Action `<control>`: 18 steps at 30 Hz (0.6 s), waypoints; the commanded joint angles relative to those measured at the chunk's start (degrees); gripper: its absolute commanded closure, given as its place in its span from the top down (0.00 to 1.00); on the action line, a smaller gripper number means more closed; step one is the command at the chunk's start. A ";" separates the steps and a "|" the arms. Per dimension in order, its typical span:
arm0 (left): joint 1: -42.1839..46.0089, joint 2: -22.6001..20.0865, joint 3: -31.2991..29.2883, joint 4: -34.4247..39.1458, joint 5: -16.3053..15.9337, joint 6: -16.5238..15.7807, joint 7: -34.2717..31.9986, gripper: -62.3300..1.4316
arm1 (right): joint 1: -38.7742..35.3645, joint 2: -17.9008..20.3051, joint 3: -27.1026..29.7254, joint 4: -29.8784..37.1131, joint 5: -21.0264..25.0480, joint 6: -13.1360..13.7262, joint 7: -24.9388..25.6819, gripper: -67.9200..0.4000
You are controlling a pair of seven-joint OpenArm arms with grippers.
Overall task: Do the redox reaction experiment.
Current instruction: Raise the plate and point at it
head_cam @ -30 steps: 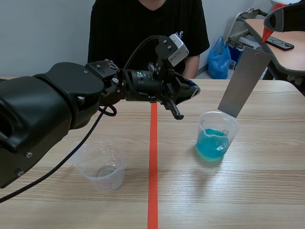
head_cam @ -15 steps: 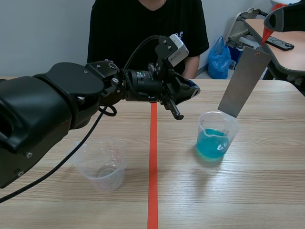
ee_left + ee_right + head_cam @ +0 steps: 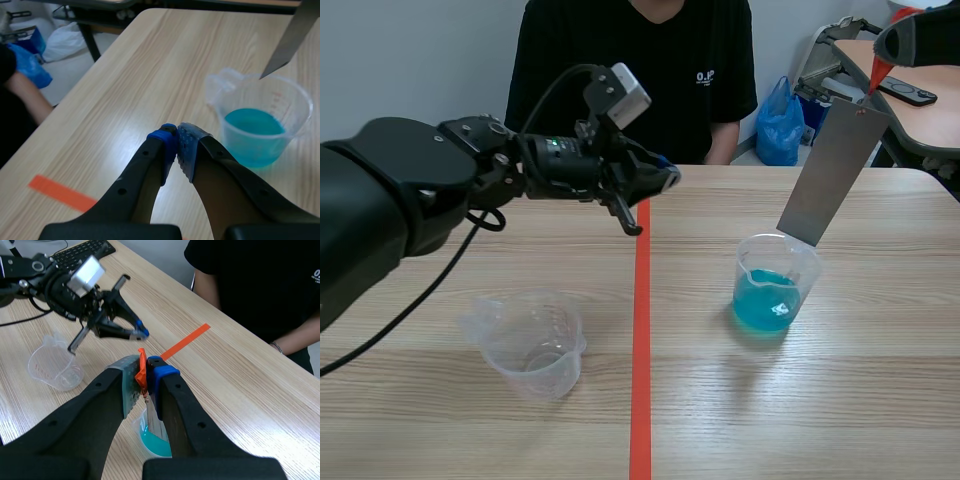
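Above the beaker of blue liquid [image 3: 772, 288], on the right part of the bench [image 3: 820, 410], the metal strip [image 3: 832, 165] is held tilted, with its lower corner just at the rim. From the left wrist view, this corner is judged to be not yet in the liquid. The strip is grasped at its upper end, by a small orange tab [image 3: 873, 72], in the right jaws, which are clenched on it. The left jaws are pressed together on nothing and are held in the air near the red tape line [image 3: 640, 330], well apart from the beaker. An empty beaker [image 3: 532, 340] is placed on the other side of the line, untouched. A person [image 3: 635, 70] is seated across the bench.

The step in hand is judged to be the dipping of the strip. It should be lowered slowly and straight, with the corner aimed inside the rim, so that the light beaker is not pushed or tipped. As only the thin tab is gripped, the strip may swing, so sudden moves should be avoided. The descent should be stopped before the bottom is pressed.
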 commanded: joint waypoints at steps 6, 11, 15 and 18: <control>-1.05 -12.37 -0.37 0.46 -4.76 -0.11 -4.35 0.08 | 0.83 0.92 1.22 0.79 1.22 0.66 0.87 0.03; 2.89 -21.57 -1.29 0.52 -6.34 -0.11 -8.87 0.08 | 0.83 0.92 1.22 0.79 1.22 0.66 0.87 0.03; 8.37 -27.96 -3.93 0.57 -7.45 -0.11 -12.22 0.08 | 0.83 0.92 1.22 0.79 1.20 0.66 0.87 0.03; 13.66 -31.89 -6.60 0.98 -8.98 -0.11 -13.94 0.08 | 0.85 0.92 1.22 0.79 1.18 0.66 0.87 0.03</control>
